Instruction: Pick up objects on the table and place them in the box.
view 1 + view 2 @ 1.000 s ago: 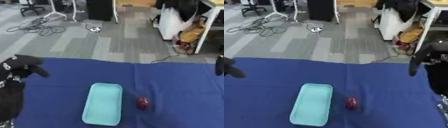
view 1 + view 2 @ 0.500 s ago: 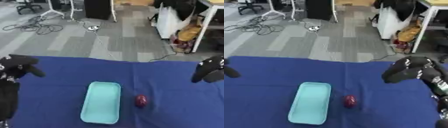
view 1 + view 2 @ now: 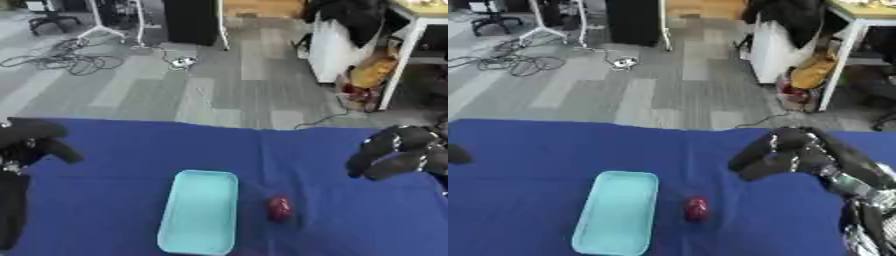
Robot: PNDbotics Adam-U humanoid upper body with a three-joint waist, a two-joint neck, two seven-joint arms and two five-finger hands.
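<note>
A small dark red object (image 3: 279, 208) lies on the blue table, just right of a light turquoise box (image 3: 199, 211) that holds nothing I can see. My right hand (image 3: 779, 151) hangs above the table, up and to the right of the red object, with its fingers curled and nothing in them. My left hand (image 3: 33, 142) is at the left edge, well away from the box, fingers curled and holding nothing.
The blue cloth (image 3: 122, 170) covers the table. Beyond its far edge is grey floor with cables (image 3: 61, 59), a white table leg (image 3: 399, 55) and bags (image 3: 372, 75) at the upper right.
My right hand has come in from the right edge toward the middle, nearer the red object. The left hand has stayed at the left edge. The camera has shifted a little.
</note>
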